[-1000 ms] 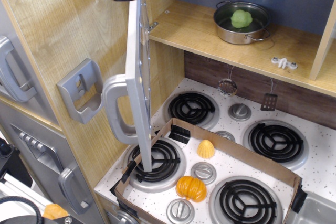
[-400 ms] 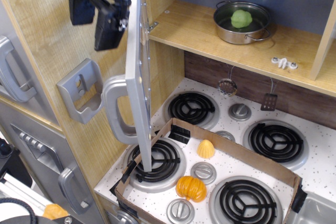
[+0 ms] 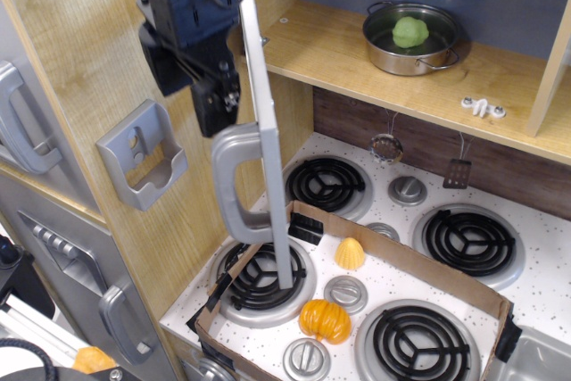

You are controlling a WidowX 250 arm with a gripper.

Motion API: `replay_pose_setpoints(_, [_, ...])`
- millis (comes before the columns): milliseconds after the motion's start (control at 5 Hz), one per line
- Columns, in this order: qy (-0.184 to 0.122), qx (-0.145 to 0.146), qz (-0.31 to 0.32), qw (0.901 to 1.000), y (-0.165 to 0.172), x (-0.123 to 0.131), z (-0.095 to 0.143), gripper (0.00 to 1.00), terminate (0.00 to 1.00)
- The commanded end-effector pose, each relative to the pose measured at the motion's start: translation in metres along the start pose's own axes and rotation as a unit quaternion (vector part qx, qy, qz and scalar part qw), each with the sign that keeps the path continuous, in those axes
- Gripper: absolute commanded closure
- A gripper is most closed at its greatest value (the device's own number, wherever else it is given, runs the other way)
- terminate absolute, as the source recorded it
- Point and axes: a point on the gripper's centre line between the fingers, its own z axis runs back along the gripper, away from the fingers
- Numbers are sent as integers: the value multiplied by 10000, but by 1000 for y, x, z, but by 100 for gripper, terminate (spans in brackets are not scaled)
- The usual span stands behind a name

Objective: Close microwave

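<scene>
The microwave door (image 3: 268,131) stands open and I see it almost edge-on: a thin silver-grey panel hanging from the wooden cabinet. Its chunky grey vertical handle (image 3: 234,180) sticks out to the left. The window and buttons are hidden at this angle. My black gripper (image 3: 214,95) is at the upper left, right against the door's outer face just above the handle. Its fingers point down. They are open. It holds nothing I can see.
A grey wall bracket (image 3: 143,153) sits on the wooden side panel left of the door. Plain grey doors with curved handles (image 3: 18,122) are at far left. A steel pot (image 3: 412,37) holding a green item stands on the shelf. A cardboard box (image 3: 401,260) with orange toy food (image 3: 325,319) lies on the stove.
My gripper came down from the top edge to the door's outer face. The door and its handle have swung to the right, toward the cabinet.
</scene>
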Motion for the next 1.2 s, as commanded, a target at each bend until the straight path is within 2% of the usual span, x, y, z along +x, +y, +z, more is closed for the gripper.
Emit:
replay_pose_setpoints(0, [-1033,-93,70,9946,-12,43,-8,0,0])
replay_pose_setpoints(400, [-1419,-151,-184,9896,-21,88,-21,0,0])
replay_pose_setpoints(800, [-1543,-301,-346,9870,-28,136,-25,0,0])
replay_pose_setpoints(1000, [-1606,-304,-428,9856,-32,147,-27,0,0])
